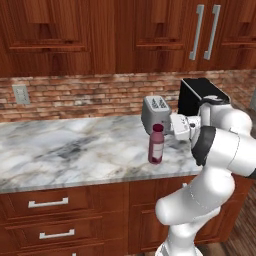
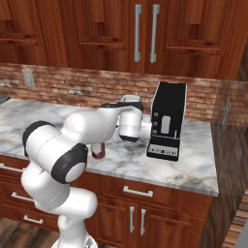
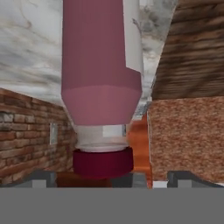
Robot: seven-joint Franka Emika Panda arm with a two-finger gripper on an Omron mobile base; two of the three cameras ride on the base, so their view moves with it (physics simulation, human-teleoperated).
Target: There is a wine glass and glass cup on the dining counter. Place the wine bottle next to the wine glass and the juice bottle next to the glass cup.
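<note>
The juice bottle (image 1: 156, 146), pink-purple with a dark maroon cap and a white label, stands upright on the marble worktop (image 1: 70, 145) near its front edge. My gripper (image 1: 167, 129) reaches in from the right at cap height. In the hand view the juice bottle (image 3: 101, 65) appears upside down, and its cap sits between the two fingertips of my gripper (image 3: 113, 177), which are spread wider than the cap. The bottle's base (image 2: 98, 152) peeks out behind my arm. The wine bottle, wine glass, glass cup and dining counter are out of view.
A silver toaster (image 1: 156, 114) stands just behind the bottle. A black coffee machine (image 2: 167, 121) sits to its right against the brick wall. Wooden wall cabinets hang above, and drawers (image 1: 47, 203) lie below the worktop.
</note>
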